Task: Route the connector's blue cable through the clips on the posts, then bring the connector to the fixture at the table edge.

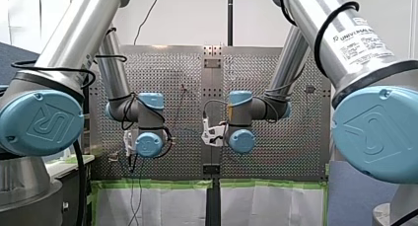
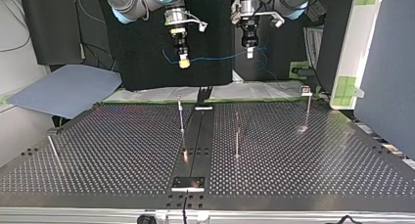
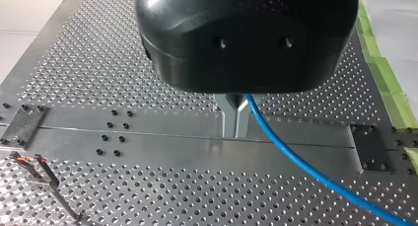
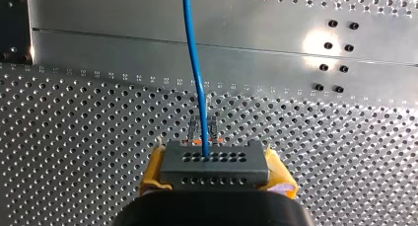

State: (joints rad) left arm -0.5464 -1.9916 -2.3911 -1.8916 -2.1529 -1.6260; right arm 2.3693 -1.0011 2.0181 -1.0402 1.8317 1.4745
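My right gripper (image 4: 215, 170) is shut on a grey connector (image 4: 214, 159), its yellow pads (image 4: 154, 169) on the block's two sides. The blue cable (image 4: 194, 53) leaves the connector's face and runs straight ahead. A post's clip (image 4: 196, 126) shows just beyond the connector, on the table below. The metal fingers of my left gripper (image 3: 235, 118) are shut on the blue cable (image 3: 296, 162), which trails off to one side. In the top view both grippers, right (image 2: 184, 62) and left (image 2: 249, 52), hang well above the table's far edge, with the cable (image 2: 220, 57) stretched between them.
Thin posts stand on the perforated table (image 2: 98, 155): one near the centre strip (image 2: 181, 114), one beside it (image 2: 237, 136), one at the far right (image 2: 307, 109), and one leaning at the left (image 2: 51, 146). A dark fixture plate (image 2: 188, 183) sits at the near edge.
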